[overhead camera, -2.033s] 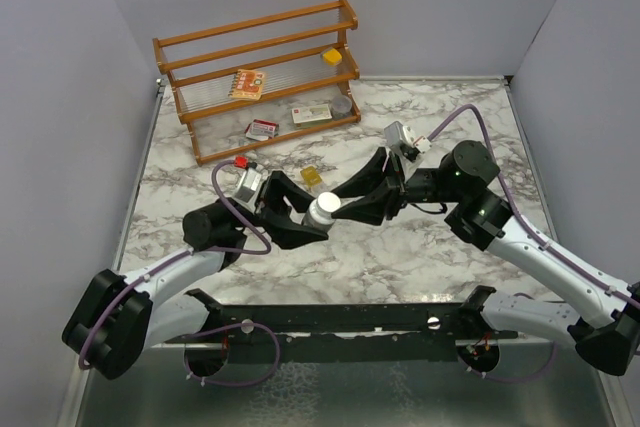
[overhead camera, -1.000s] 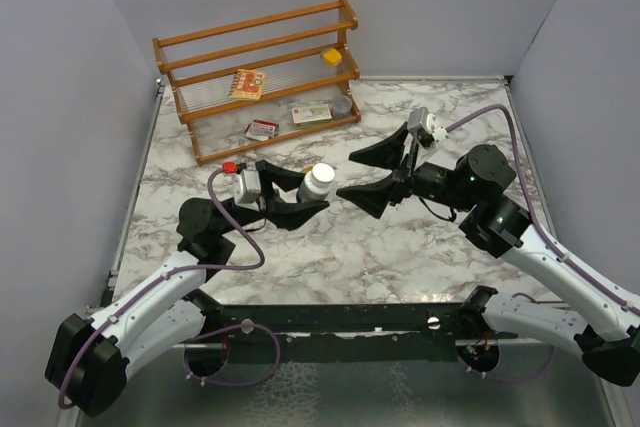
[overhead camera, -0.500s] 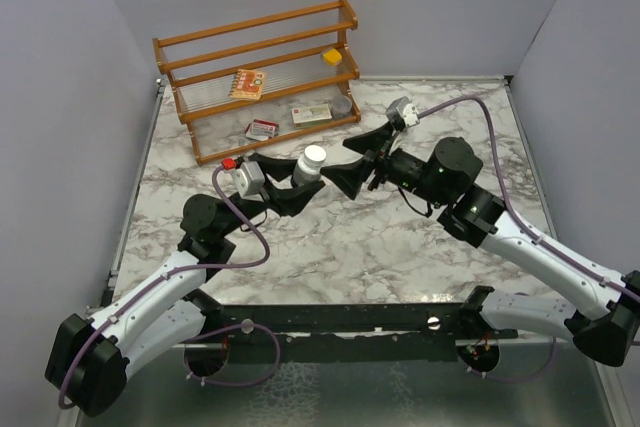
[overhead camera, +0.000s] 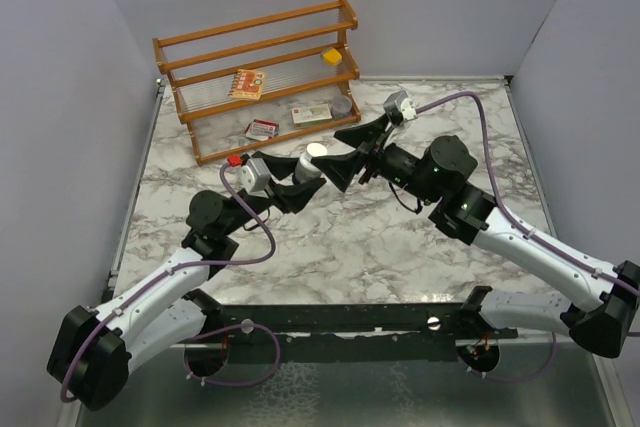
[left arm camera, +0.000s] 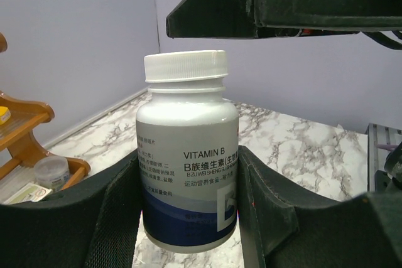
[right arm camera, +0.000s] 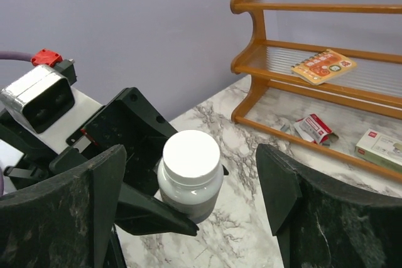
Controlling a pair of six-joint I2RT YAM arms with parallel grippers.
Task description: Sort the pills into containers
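Left gripper clamps the Vitamin B bottle — label partly hidden behind its fingers — while the right gripper hangs spread wide just beside it.

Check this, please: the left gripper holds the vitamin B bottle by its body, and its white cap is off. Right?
No: the white cap is on the vitamin B bottle, as the left wrist view shows. The left gripper does hold its body.
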